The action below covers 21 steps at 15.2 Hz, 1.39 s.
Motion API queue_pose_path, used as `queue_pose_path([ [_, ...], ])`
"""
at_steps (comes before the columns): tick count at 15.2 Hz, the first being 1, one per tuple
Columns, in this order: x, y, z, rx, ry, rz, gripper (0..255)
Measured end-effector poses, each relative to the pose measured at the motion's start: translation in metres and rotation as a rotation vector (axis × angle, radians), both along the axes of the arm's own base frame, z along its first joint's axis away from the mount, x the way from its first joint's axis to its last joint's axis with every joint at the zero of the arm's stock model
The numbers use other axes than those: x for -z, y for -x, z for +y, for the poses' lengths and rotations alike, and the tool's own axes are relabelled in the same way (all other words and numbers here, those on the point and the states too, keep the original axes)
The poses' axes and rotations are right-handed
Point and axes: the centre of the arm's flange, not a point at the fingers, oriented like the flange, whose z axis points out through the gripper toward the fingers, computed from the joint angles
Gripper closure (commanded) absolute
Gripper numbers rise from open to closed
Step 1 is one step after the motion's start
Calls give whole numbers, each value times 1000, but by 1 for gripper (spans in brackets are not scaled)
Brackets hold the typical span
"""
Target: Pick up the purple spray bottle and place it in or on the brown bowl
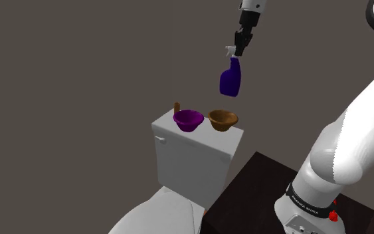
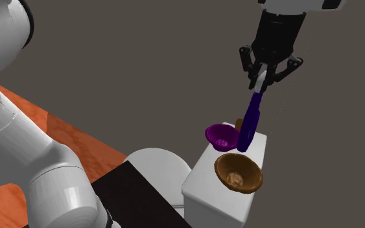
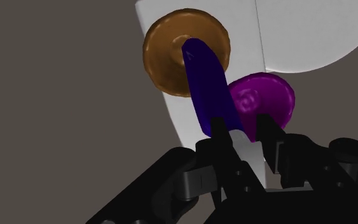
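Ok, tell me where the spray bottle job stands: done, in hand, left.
Done: the gripper clasps the purple spray bottle by its white head, and it hangs clear of the toilet tank. In hand: the carry; in the wrist view the bottle's base lines up over the brown bowl. Left: lowering it and letting go into that bowl, beside the purple bowl.
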Motion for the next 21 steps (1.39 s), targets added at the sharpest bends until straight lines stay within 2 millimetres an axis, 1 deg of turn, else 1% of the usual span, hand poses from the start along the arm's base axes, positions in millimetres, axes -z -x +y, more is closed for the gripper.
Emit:
queue_pose_path([
  [21, 111, -1, 0, 0, 0, 0, 255],
])
